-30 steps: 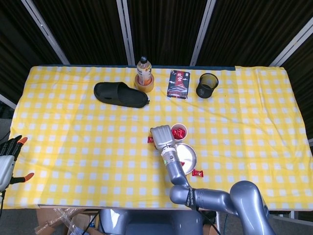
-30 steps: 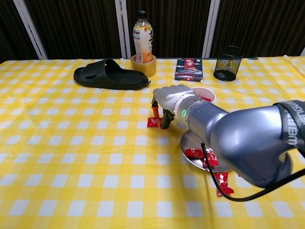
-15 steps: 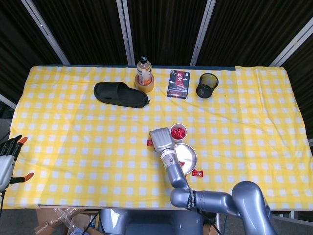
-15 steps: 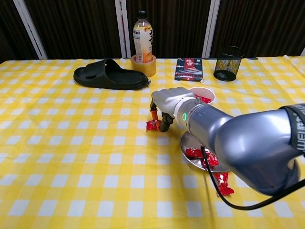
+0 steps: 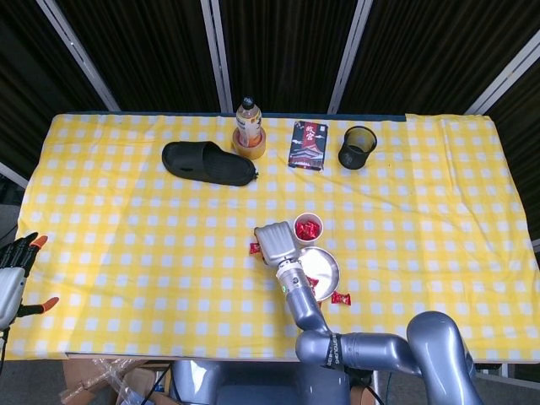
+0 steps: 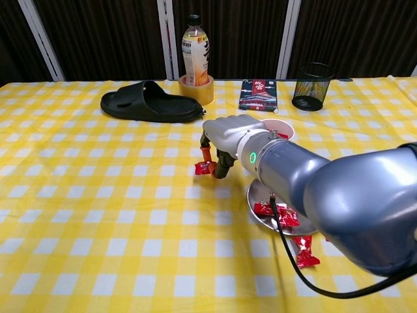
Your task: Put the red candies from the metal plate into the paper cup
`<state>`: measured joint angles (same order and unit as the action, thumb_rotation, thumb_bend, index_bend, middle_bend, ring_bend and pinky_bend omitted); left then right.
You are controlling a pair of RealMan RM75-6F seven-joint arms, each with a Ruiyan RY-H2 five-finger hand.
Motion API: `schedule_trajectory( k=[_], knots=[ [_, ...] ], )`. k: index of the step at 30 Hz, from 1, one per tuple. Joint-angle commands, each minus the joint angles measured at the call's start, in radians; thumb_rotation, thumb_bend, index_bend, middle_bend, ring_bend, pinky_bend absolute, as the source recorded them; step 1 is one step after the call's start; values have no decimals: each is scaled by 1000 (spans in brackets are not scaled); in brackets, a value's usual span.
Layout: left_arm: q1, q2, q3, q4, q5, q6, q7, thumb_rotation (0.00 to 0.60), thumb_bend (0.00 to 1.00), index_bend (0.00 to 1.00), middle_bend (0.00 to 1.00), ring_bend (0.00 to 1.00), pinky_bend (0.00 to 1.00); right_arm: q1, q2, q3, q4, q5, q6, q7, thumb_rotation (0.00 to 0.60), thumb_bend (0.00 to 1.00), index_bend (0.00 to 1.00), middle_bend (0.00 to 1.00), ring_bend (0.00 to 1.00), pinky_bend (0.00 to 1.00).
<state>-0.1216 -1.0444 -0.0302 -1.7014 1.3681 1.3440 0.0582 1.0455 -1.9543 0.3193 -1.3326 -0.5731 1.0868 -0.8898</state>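
The right robot hand [image 6: 225,140] pinches a red candy [image 6: 203,168] just above the tabletop [image 6: 98,215], with the paper cup [image 6: 277,130] close behind to its right, the metal plate [image 6: 273,205] nearer.

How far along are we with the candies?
Partly done: the paper cup already holds red candies. In hand: the right hand holds a candy just off the cloth, pinched in its fingertips. Left: candies on the metal plate and another candy lying beside it.
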Motion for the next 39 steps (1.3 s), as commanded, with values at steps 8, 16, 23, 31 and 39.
schedule_trajectory(
  k=[8, 16, 23, 31, 39],
  knots=[
    [3, -1, 1, 1, 7, 7, -3, 600, 48, 7, 0, 0, 0, -16, 113, 22, -198, -16, 112, -65, 600, 559, 512, 855, 922, 978],
    [5, -2, 3, 0, 10, 11, 0, 600, 48, 8, 0, 0, 0, -35, 222, 47, -289, 1, 164, -93, 600, 558, 513, 855, 922, 978],
    [6, -4, 4, -2, 13, 15, 7, 600, 48, 8, 0, 0, 0, -69, 316, 46, -324, 15, 176, -76, 600, 558, 512, 855, 922, 978],
    [6, -7, 4, -5, 15, 16, 13, 600, 48, 8, 0, 0, 0, -99, 348, 2, -333, 17, 162, -41, 600, 559, 512, 855, 922, 978],
    [5, -8, 2, -7, 9, 13, 15, 600, 48, 8, 0, 0, 0, -102, 327, -25, -324, 8, 154, -18, 600, 559, 513, 855, 922, 978]
  ],
)
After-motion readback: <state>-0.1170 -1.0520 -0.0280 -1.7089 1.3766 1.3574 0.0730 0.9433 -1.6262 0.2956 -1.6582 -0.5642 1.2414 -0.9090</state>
